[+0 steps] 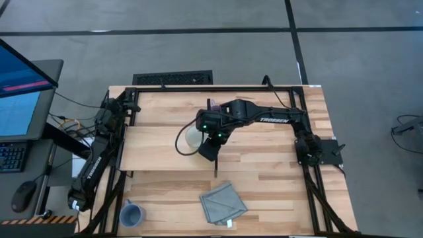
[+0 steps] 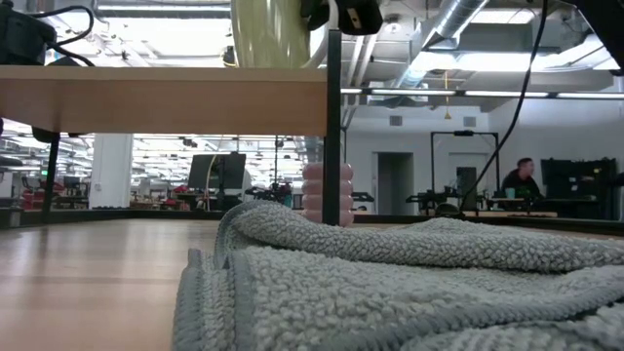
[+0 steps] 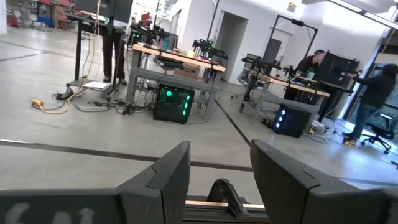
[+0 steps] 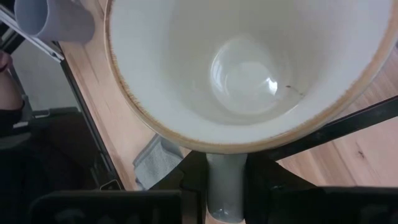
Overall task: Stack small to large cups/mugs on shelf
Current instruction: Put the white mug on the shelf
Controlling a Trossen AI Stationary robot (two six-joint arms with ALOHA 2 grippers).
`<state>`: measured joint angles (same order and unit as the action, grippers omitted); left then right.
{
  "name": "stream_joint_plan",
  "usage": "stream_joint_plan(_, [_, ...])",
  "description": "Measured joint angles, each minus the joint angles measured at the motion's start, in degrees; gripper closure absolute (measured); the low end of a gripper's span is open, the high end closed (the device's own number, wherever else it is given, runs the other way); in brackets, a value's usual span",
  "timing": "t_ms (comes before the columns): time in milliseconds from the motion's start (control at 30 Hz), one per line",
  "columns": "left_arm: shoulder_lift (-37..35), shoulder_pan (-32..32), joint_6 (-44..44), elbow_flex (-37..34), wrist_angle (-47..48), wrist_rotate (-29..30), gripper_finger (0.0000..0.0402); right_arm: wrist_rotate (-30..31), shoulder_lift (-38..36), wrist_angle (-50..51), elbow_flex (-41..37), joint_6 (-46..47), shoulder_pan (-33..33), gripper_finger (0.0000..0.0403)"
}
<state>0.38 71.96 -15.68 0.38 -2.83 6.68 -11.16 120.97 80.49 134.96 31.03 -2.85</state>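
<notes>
The white mug (image 1: 193, 139) stands upright over the shelf (image 1: 155, 153), a light wood board raised on a dark upright panel (image 2: 333, 146). My right gripper (image 1: 210, 140) is shut on the mug, which also shows on the board's top in the low view (image 2: 278, 34). A pink-purple mug (image 2: 326, 195) stands on the table behind the panel. Near the table's near left corner sits the blue-grey mug (image 1: 132, 213). At the table's left edge my left gripper (image 3: 221, 180) points level into the room, open, with nothing between its fingers. My right gripper pinches the white mug's handle (image 4: 224, 190) between its two fingers (image 4: 264, 180). The fingers slant down from above, on the side toward the table's right. The mug is upright with its mouth up. Its bottom meets the shelf's top (image 2: 278, 68); whether it rests there I cannot tell.
A grey-blue cloth (image 1: 223, 201) lies folded near the table's near edge, in front of the shelf. The dark table frame (image 1: 310, 165) runs along the sides. A person (image 3: 314, 62) sits at a desk in the room beyond.
</notes>
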Motion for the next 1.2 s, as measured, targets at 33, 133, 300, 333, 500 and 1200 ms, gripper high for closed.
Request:
stream_joint_plan(33, [-0.01,0.00,0.01,-0.01,0.00,0.00,0.0242,0.00,0.00,0.00,0.02,0.00,0.00,0.0317])
stream_joint_plan(133, [0.00,0.00,0.02,0.00,0.00,-0.02,0.0242,0.00,0.00,-0.02,0.02,0.00,0.00,0.0317])
stream_joint_plan(300, [-0.01,0.00,0.02,-0.01,0.00,-0.04,0.0242,0.00,0.00,-0.04,0.02,0.00,0.00,0.0317])
stream_joint_plan(333, [0.00,0.00,0.02,0.01,0.00,-0.05,0.0242,0.00,0.00,-0.04,0.02,0.00,0.00,0.0317])
stream_joint_plan(500, [0.00,0.00,0.02,0.00,0.00,-0.09,0.0242,0.01,0.00,-0.07,0.02,0.00,0.00,0.0317])
stream_joint_plan(1200, [-0.01,0.00,0.04,0.01,0.00,-0.20,0.0242,0.02,0.04,-0.28,0.04,0.00,0.00,0.0285])
